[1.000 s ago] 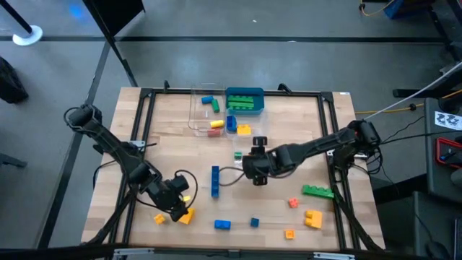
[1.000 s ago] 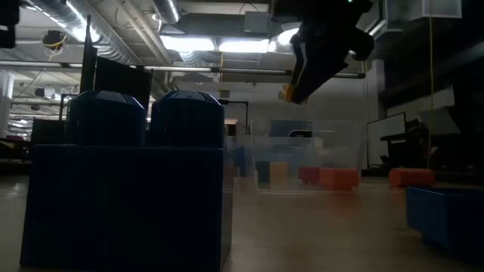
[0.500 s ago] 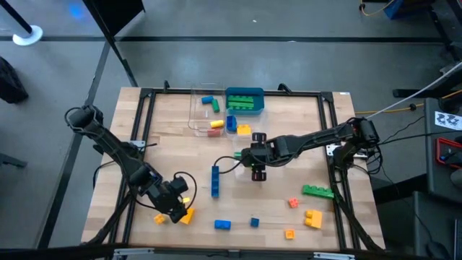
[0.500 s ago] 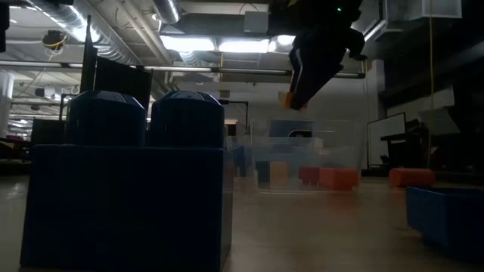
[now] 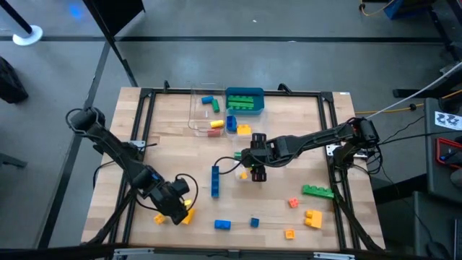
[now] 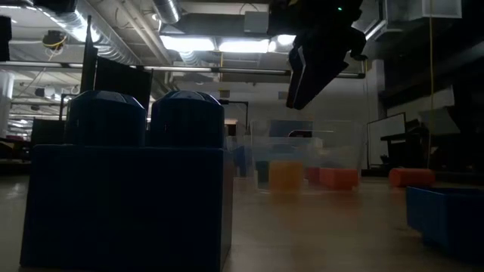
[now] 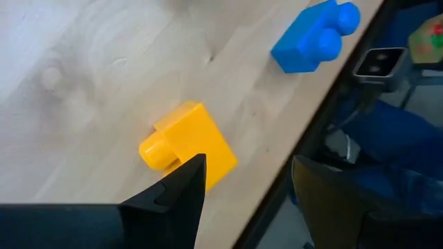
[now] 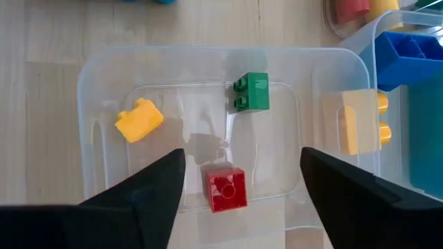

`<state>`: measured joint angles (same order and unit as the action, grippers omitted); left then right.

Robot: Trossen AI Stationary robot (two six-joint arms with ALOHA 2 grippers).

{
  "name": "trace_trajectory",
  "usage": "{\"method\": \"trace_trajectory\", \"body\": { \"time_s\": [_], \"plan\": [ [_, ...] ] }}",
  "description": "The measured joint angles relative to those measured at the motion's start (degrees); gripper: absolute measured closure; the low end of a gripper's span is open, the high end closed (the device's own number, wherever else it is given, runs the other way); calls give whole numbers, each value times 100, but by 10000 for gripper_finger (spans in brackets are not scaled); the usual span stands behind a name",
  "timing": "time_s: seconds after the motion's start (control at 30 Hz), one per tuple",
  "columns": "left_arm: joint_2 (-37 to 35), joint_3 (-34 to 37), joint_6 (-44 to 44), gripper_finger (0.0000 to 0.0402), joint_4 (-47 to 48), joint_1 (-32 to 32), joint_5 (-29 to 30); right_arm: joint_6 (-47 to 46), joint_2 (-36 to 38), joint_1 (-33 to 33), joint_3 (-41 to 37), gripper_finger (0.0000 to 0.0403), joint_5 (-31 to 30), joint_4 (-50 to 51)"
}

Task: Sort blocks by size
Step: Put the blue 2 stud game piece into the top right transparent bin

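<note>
My right gripper (image 8: pixel 240 169) hangs open above a clear tub (image 8: pixel 97 76) at the table's middle. In the tub lie a small yellow block (image 8: pixel 138 119), a green block (image 8: pixel 250 92) and a red block (image 8: pixel 225 188). From above, the yellow block (image 5: pixel 243 174) shows just left of the right gripper (image 5: pixel 256 167). My left gripper (image 5: pixel 178 204) hangs open near the table's near edge, over a yellow block (image 7: pixel 187 142) that lies on the wood beside one finger (image 7: pixel 181 190). I cannot tell whether that finger touches it.
Loose blocks lie about: a blue bar (image 5: pixel 215 180), a green bar (image 5: pixel 317 191), blue blocks (image 5: pixel 222 224), orange and yellow ones (image 5: pixel 312 218) near the front. A second clear tub (image 5: pixel 206 112) and the teal tray (image 5: pixel 245 100) stand at the far edge. A blue block (image 6: pixel 125 181) fills the low view's foreground.
My right gripper has swung slightly toward the far edge, turning its wrist, and has opened. The small yellow block it held has fallen and now lies in the clear tub below it. My left gripper has kept open over its yellow block.
</note>
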<state>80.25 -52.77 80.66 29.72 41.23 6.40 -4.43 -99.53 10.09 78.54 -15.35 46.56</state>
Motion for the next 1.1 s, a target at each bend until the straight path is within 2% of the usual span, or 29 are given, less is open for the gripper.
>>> {"method": "trace_trajectory", "body": {
  "time_s": [0.23,0.43,0.7,0.87,1.1],
  "plan": [
    [434,0,36,204,-283,0,-5,0,0,0,0,111,0,-2],
    [466,0,141,204,-448,0,-20,0,1,29,20,111,4,62],
    [461,0,-44,204,-797,2,285,0,1,474,668,111,-23,476],
    [481,0,-602,204,-1390,2,696,1,5,933,1033,111,-46,456],
    [1009,-2,-2335,204,-3088,2,1233,-24,5,1574,1145,111,-44,512]
  ]
}}
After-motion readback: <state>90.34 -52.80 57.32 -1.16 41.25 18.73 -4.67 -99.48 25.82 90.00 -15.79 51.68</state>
